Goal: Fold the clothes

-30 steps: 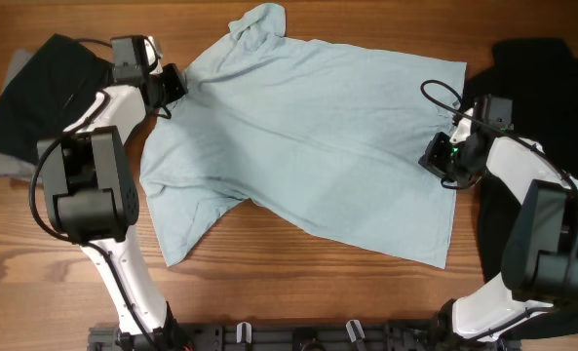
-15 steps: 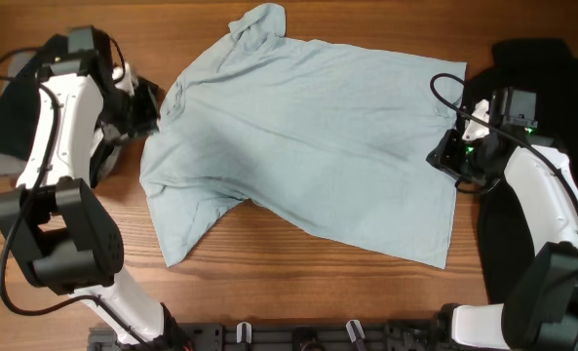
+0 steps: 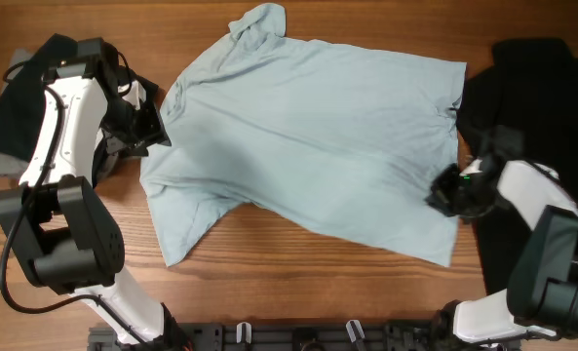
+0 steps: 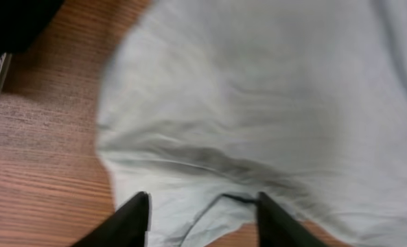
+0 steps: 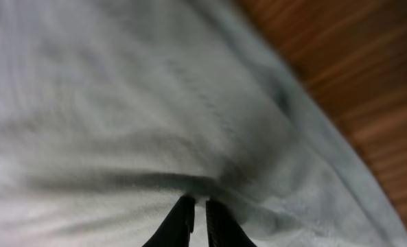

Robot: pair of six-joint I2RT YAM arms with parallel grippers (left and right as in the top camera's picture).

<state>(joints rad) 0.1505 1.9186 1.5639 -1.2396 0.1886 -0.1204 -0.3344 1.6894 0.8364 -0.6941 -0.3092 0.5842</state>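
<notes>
Across the desk (image 3: pixel 298 283) the T-shirt (image 3: pixel 308 136) lies flat. Left gripper (image 4: pixel 202 204) hangs released over its collar end; right gripper (image 5: pixel 195 204) pinches the hem. Judged: grasping for the first fold; left must grip next.

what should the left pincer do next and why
Probably lower the left pincer and close it on the pale blue T-shirt. Its jaws stand open just over the shirt's edge, while the right pincer looks pinched on fabric at the opposite edge, so only one end seems held.
</notes>
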